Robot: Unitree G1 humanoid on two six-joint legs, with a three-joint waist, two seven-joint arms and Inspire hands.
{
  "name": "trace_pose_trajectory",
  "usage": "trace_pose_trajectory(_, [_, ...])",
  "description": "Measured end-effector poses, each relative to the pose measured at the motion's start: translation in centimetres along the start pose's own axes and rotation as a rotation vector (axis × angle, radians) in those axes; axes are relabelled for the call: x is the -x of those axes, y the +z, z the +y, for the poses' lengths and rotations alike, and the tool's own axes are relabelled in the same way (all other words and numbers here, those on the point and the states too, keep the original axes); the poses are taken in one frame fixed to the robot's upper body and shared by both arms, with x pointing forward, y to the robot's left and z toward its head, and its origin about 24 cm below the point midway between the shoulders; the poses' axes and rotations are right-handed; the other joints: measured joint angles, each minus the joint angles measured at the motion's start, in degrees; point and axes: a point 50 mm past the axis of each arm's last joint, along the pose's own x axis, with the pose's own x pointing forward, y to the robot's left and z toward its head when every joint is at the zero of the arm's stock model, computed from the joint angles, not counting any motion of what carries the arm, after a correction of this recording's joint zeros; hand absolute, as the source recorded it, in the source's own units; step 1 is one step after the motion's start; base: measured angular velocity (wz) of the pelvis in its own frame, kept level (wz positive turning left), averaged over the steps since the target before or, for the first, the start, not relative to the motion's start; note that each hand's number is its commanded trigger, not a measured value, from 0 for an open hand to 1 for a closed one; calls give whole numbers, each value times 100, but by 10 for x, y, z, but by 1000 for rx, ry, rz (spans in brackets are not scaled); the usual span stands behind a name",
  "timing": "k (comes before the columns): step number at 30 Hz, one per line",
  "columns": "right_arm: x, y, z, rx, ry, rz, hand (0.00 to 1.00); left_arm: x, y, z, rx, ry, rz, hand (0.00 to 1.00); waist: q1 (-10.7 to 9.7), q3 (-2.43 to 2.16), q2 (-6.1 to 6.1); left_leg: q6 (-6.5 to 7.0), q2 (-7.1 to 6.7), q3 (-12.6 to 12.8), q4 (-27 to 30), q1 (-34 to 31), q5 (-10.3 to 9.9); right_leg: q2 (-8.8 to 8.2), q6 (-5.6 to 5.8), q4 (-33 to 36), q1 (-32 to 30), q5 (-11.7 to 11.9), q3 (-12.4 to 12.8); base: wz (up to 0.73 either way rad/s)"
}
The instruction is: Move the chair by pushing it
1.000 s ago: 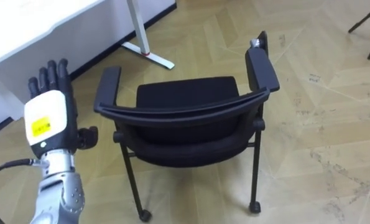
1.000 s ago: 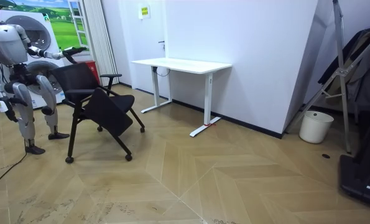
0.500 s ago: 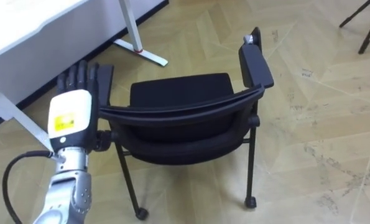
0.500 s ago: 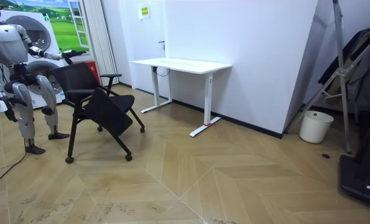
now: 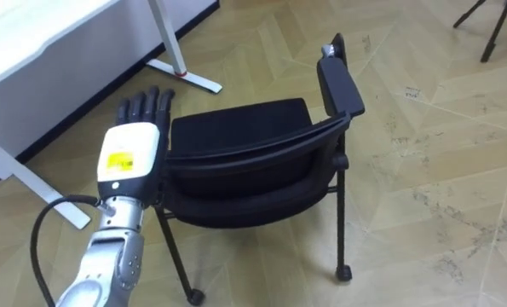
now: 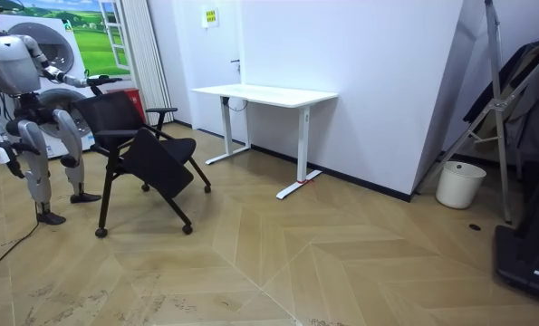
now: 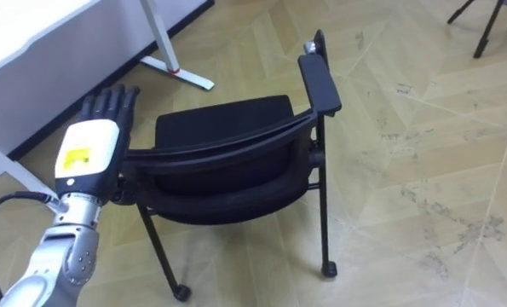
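A black chair (image 5: pixel 236 128) with armrests and castors stands on the wooden floor before me, its backrest toward me; its seat (image 7: pixel 219 124) faces away. My left hand (image 5: pixel 129 149) is open, back up, fingers straight, laid over the chair's left armrest at the end of the backrest, which it hides. In the room view I stand behind the chair (image 6: pixel 151 154) at the room view's left, left hand (image 6: pixel 113 78) stretched out to its back. My right hand (image 6: pixel 8 152) hangs at my side.
A white desk (image 5: pixel 31 43) stands to my left, its foot (image 5: pixel 183 78) close to the chair. Dark tripod legs (image 5: pixel 492 26) show at the far right. In the room view a white bin (image 6: pixel 459 184) stands by the wall.
My left hand has moved right and forward, from beside the chair onto its left armrest. The eye view has shifted slightly. The chair stays put in the room view.
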Motion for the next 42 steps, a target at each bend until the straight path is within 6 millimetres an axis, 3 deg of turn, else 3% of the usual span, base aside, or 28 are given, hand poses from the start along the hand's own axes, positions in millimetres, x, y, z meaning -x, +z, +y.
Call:
trace_pose_trajectory(6, [0, 0, -1, -3, -2, 0, 0, 0, -5, 1, -25, -21, 0, 0, -14, 5, -5, 0, -1, 22, -29, 12, 0, 0, 2, 0, -11, 2, 33, -1])
trace_pose_trajectory(12, [0, 3, -2, 3, -3, -9, 0, -1, -5, -1, -62, -46, -1, 0, -38, 79, 11, 0, 0, 33, -30, -14, 0, 0, 2, 1, -42, 2, 38, 0])
trace_pose_trajectory(18, [0, 5, -3, 11, -6, -17, 0, -9, -3, 0, -94, -47, -10, 0, -52, 64, 42, 0, 3, 113, -36, -20, 0, -4, 2, 1, -81, 3, 123, -7])
trace_pose_trajectory(21, [0, 6, -3, 18, 2, -19, 0, -11, -5, -11, -128, -112, -5, 0, -63, 61, 46, 0, 7, 139, -48, 16, 0, -5, 2, 2, -75, 3, 179, -9])
trace_pose_trajectory(23, [0, 7, -3, 20, 4, -22, 0, -9, -9, -18, -150, -164, 9, 0, -151, 58, 51, 0, 8, 150, -50, 8, 0, -5, 2, 4, -100, 3, 197, -5])
trace_pose_trajectory(35, [-1, 10, -4, 43, 5, -29, 0, -5, -7, -28, -163, -220, 29, 0, -210, 54, 46, 0, -3, 191, -170, 127, 0, -4, 22, 5, -59, 17, 314, -2])
trace_pose_trajectory(42, [-1, 10, -4, 45, -4, -27, 0, -1, -8, -37, -177, -260, 47, 0, -310, 29, 89, 0, -4, 191, -187, 264, 0, -1, 23, -1, 67, 17, 316, 0])
